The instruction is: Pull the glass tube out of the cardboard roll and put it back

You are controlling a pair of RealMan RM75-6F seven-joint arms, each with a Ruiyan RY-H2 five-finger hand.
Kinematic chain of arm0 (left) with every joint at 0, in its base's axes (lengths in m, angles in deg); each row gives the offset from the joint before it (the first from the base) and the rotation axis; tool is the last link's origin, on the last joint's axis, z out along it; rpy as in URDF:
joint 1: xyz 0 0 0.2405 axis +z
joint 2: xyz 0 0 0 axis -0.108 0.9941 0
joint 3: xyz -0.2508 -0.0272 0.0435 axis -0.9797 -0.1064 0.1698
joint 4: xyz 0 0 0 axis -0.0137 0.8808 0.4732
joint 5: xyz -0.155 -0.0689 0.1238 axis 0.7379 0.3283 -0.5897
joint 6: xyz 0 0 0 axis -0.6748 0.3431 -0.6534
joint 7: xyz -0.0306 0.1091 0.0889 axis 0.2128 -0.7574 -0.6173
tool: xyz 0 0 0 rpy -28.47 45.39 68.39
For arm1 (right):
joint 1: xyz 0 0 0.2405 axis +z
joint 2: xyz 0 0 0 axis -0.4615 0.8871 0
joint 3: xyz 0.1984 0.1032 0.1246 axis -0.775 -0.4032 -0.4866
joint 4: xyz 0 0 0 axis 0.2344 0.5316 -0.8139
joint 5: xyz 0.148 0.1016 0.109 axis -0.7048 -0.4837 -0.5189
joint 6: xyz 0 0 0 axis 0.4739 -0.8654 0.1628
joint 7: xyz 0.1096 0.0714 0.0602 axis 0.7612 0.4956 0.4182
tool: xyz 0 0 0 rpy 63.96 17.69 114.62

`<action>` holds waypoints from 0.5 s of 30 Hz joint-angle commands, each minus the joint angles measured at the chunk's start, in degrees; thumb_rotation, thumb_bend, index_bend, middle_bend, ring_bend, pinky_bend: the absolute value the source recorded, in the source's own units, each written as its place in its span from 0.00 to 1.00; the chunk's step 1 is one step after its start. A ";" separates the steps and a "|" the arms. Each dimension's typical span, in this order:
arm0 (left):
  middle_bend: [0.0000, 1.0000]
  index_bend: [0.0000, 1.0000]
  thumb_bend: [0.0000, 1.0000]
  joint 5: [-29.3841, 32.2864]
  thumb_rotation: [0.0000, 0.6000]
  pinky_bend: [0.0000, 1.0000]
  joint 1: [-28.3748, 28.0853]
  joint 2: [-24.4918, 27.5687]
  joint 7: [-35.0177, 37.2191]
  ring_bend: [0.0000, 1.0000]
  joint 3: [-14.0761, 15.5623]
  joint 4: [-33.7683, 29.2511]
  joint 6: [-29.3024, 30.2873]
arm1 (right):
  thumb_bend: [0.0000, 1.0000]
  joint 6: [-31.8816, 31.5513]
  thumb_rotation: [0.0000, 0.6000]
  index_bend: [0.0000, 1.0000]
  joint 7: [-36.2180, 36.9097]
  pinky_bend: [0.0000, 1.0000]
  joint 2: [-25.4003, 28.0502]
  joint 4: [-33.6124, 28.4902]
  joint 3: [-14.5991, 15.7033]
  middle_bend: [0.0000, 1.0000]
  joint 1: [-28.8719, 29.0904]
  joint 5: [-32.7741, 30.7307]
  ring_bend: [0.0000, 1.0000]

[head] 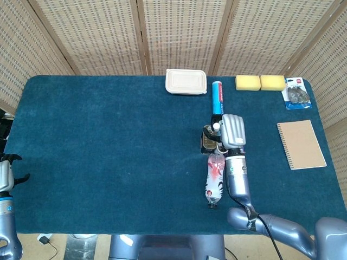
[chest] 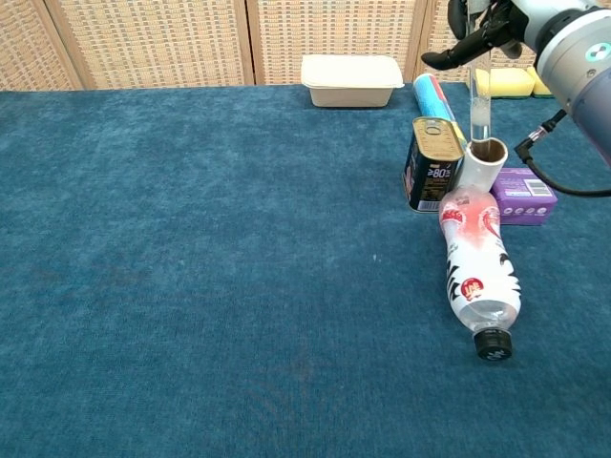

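The clear glass tube [chest: 479, 100] hangs upright, its lower end still inside the white cardboard roll [chest: 479, 168], which stands beside a tin can [chest: 432, 164]. My right hand [chest: 496, 21] grips the tube's top at the upper edge of the chest view. In the head view the right hand [head: 233, 131] covers the roll, with the tube's white top [head: 216, 127] showing beside it. My left hand [head: 6, 172] is at the far left edge, off the table, fingers apart and holding nothing.
A plastic bottle [chest: 476, 267] lies in front of the roll, a purple box [chest: 523, 196] to its right and a blue tube [chest: 434, 98] behind the can. A white lidded container [chest: 351, 80], yellow sponges [head: 260, 82], a notebook [head: 301, 144] and a blister pack [head: 296, 93] lie further off.
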 commanded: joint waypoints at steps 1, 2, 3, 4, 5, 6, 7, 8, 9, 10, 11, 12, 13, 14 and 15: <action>0.37 0.40 0.11 0.00 1.00 0.29 0.01 -0.01 -0.01 0.20 0.00 0.00 0.01 | 0.29 -0.06 1.00 0.79 -0.10 0.87 0.53 -0.70 -0.26 0.93 0.05 -0.10 0.97; 0.37 0.40 0.11 0.00 1.00 0.29 0.01 -0.01 -0.01 0.20 0.01 -0.01 0.02 | 0.29 -0.18 1.00 0.79 -0.15 0.87 0.64 -0.92 -0.28 0.93 0.05 -0.03 0.97; 0.37 0.40 0.11 -0.01 1.00 0.29 0.02 -0.01 -0.01 0.20 0.01 -0.02 0.03 | 0.29 -0.25 1.00 0.79 -0.22 0.87 0.71 -1.17 -0.27 0.93 0.09 -0.01 0.97; 0.37 0.40 0.11 -0.01 1.00 0.30 0.02 0.00 0.00 0.20 0.01 -0.03 0.04 | 0.29 -0.36 1.00 0.79 -0.28 0.87 0.66 -1.25 -0.25 0.93 0.13 -0.01 0.97; 0.37 0.40 0.11 0.00 1.00 0.30 0.01 0.00 -0.01 0.20 0.00 -0.03 0.03 | 0.29 -0.47 1.00 0.79 -0.29 0.87 0.66 -1.38 -0.31 0.93 0.18 0.01 0.97; 0.37 0.40 0.11 0.01 1.00 0.29 0.00 0.00 -0.02 0.20 -0.01 -0.03 0.02 | 0.29 -0.59 1.00 0.79 -0.26 0.87 0.69 -1.55 -0.39 0.93 0.23 0.02 0.97; 0.37 0.40 0.11 0.01 1.00 0.29 0.00 0.00 -0.03 0.20 -0.01 -0.03 0.02 | 0.29 -0.65 1.00 0.79 -0.21 0.88 0.77 -1.69 -0.54 0.93 0.29 -0.03 0.97; 0.37 0.40 0.11 0.02 1.00 0.29 0.00 0.00 -0.04 0.20 -0.01 -0.03 0.01 | 0.29 -0.68 1.00 0.79 -0.18 0.88 0.82 -1.79 -0.61 0.93 0.31 -0.05 0.97; 0.37 0.40 0.11 0.01 1.00 0.29 0.00 0.00 -0.05 0.20 -0.01 -0.04 0.01 | 0.29 -0.64 1.00 0.79 -0.17 0.88 0.92 -1.99 -0.72 0.93 0.42 -0.07 0.97; 0.37 0.40 0.11 0.02 1.00 0.29 0.00 0.01 -0.05 0.20 -0.01 -0.05 0.00 | 0.29 -0.54 1.00 0.79 -0.22 0.88 1.05 -2.27 -0.92 0.93 0.63 -0.10 0.97; 0.37 0.40 0.11 0.02 1.00 0.29 0.00 0.01 -0.05 0.20 -0.01 -0.05 0.00 | 0.29 -0.41 1.00 0.79 -0.31 0.88 1.20 -2.47 -1.09 0.94 0.80 -0.17 0.97; 0.37 0.40 0.11 0.02 1.00 0.29 0.00 0.01 -0.06 0.20 -0.01 -0.05 0.01 | 0.29 -0.35 1.00 0.79 -0.47 0.88 1.40 -2.78 -1.35 0.94 1.03 -0.22 0.97; 0.37 0.40 0.11 0.02 1.00 0.29 0.01 0.01 -0.06 0.20 0.00 -0.05 0.01 | 0.29 -0.36 1.00 0.79 -0.59 0.88 1.51 -3.00 -1.52 0.94 1.16 -0.29 0.97; 0.37 0.40 0.11 0.02 1.00 0.30 0.01 0.02 -0.06 0.20 0.00 -0.06 0.02 | 0.29 -0.41 1.00 0.79 -0.65 0.88 1.62 -3.28 -1.73 0.94 1.32 -0.29 0.97; 0.37 0.40 0.11 0.01 1.00 0.30 0.01 0.02 -0.05 0.20 0.00 -0.07 0.01 | 0.29 -0.54 1.00 0.79 -0.70 0.88 1.84 -3.87 -2.10 0.94 1.53 -0.27 0.97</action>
